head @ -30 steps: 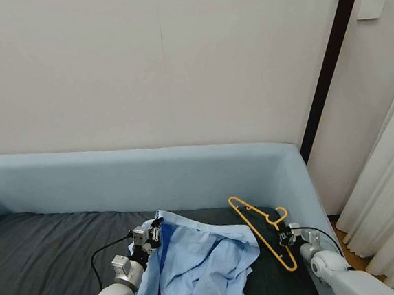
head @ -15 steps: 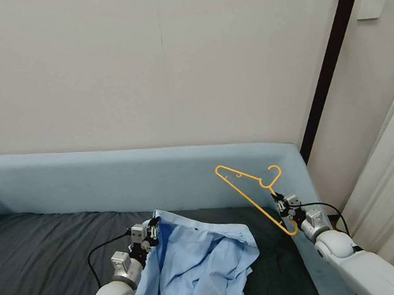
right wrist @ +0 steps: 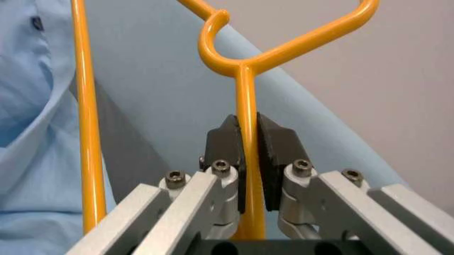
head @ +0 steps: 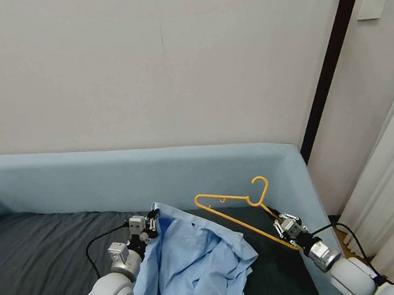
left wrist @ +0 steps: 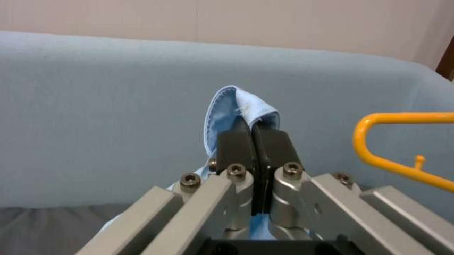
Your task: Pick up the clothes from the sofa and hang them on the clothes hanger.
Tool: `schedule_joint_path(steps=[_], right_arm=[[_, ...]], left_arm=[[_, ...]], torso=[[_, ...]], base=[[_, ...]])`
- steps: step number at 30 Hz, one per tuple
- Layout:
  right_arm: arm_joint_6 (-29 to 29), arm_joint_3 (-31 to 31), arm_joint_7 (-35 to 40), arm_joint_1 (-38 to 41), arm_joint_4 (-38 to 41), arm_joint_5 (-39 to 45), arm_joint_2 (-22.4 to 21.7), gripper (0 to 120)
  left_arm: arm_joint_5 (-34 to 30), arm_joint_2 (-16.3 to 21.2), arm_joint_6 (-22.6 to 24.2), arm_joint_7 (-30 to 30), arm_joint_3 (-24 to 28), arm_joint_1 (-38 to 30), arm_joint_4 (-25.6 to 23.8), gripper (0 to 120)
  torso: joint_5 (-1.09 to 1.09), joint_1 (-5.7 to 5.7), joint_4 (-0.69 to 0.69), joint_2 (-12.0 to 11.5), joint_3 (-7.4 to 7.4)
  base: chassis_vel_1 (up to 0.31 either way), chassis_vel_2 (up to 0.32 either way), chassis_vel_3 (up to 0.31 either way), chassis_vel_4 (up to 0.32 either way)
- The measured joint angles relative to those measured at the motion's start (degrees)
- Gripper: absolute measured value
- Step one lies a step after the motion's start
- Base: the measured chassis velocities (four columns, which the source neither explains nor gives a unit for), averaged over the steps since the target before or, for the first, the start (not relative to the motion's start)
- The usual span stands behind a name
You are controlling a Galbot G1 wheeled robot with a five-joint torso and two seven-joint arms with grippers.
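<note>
Pale blue sofa (head: 185, 172), left pincer (head: 151, 221) clamped on blue shirt (head: 200, 258), right pincer (head: 280, 224) clamped on orange hanger (right wrist: 245, 90)

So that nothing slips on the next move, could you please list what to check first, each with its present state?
1. Left end effector shut on the shirt: ok.
2. Right end effector shut on the hanger: ok.
3. Hanger free of the shirt's folds: cannot tell.
4. Shirt's collar opening turned toward the hanger: cannot tell.
5. Shirt fully off the sofa: not ok, most of it lies on the seat.
</note>
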Motion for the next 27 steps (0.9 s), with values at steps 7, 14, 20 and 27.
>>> schedule_joint_path(steps=[7,14,20,27], right_arm=[[-0.91,-1.71,-0.09,-4.55,6.17,-2.25,-1.35,5],[-3.15,-7.15,2.74,-3.07,2.57,-3.53,2.21,5],[-3.74,-9.91,4.07,1.21,-2.77,-2.63,6.15,5],[-4.28,-11.81,4.76,3.86,-3.81,-1.65,8.53,5]], left_arm=[[-1.51,1.08,1.81,-1.27,1.07,-0.64,-2.5,0],[-1.47,2.2,2.34,-1.4,2.15,-0.26,-4.55,0],[-1.23,2.33,2.69,-1.56,3.82,-0.32,-5.31,0],[-1.09,1.54,2.8,-1.69,6.15,-1.37,-4.41,0]], torso=[[-0.01,0.0,-0.01,0.0,0.0],[-0.01,0.0,0.02,0.0,0.0],[-0.02,0.0,0.01,0.0,0.0],[-0.01,0.0,0.01,0.0,0.01]], base=[[0.0,0.0,0.0,0.0],[0.0,0.0,0.0,0.0],[0.0,0.0,0.0,0.0],[0.0,0.0,0.0,0.0]])
